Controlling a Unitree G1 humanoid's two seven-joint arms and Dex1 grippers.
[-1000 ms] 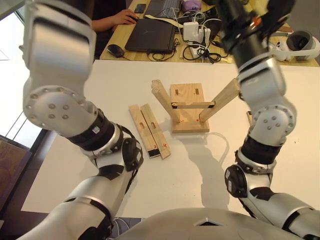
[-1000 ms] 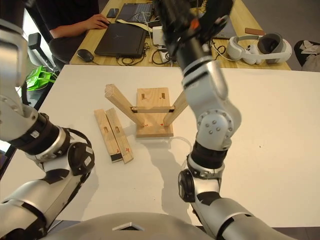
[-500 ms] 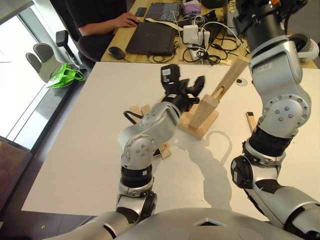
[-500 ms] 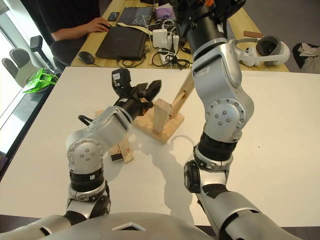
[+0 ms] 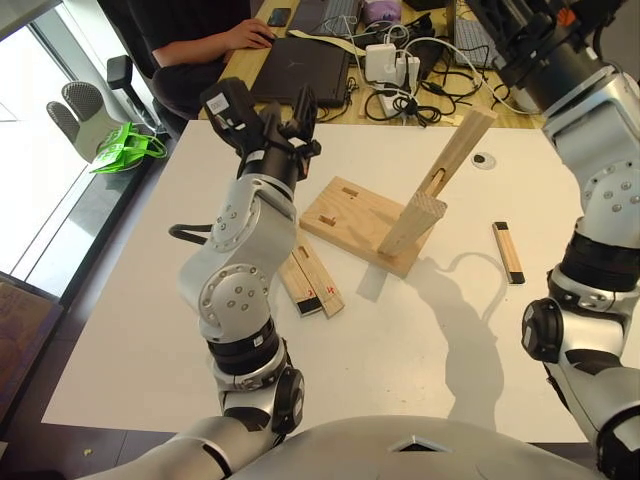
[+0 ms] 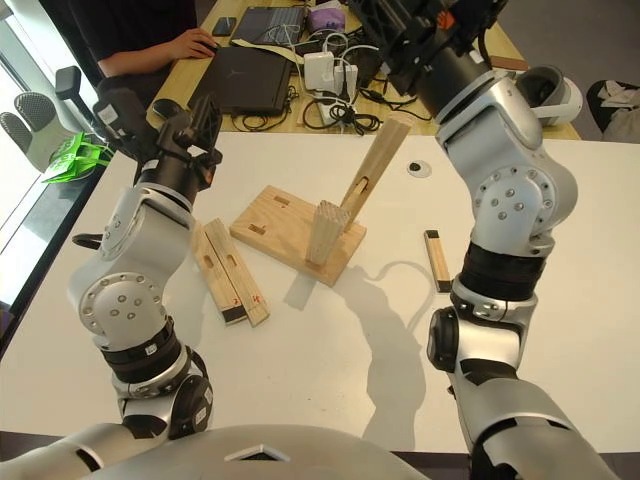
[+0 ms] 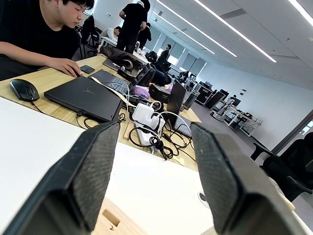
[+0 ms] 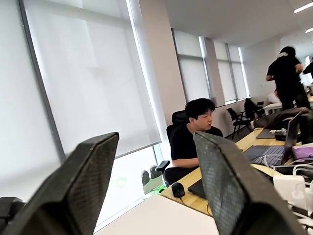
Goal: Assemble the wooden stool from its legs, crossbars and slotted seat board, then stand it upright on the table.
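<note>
The slotted seat board [image 5: 345, 205] lies flat mid-table with two legs standing up from its right end: a near leg [image 5: 412, 222] and a taller-looking far leg [image 5: 462, 150] leaning away. Two loose legs [image 5: 312, 280] lie side by side left of the board. One crossbar [image 5: 511, 252] lies alone on the table to the right. My left gripper [image 5: 283, 112] hovers open and empty above the table's back left, apart from the board; its wrist view shows the left gripper [image 7: 154, 128] with a board corner [image 7: 117, 223] below. My right gripper [image 8: 156, 138] is raised high, open and empty.
A wooden desk behind the table carries a laptop [image 5: 300, 75], a mouse [image 6: 165, 108], tangled cables and chargers [image 5: 400, 85] and a headset [image 6: 545, 95]. A person's hand rests there. A round grommet [image 5: 485, 160] sits in the white table [image 5: 400, 350].
My left gripper has drawn away from the seat board, toward the table's back left. The board now shows turned at an angle.
</note>
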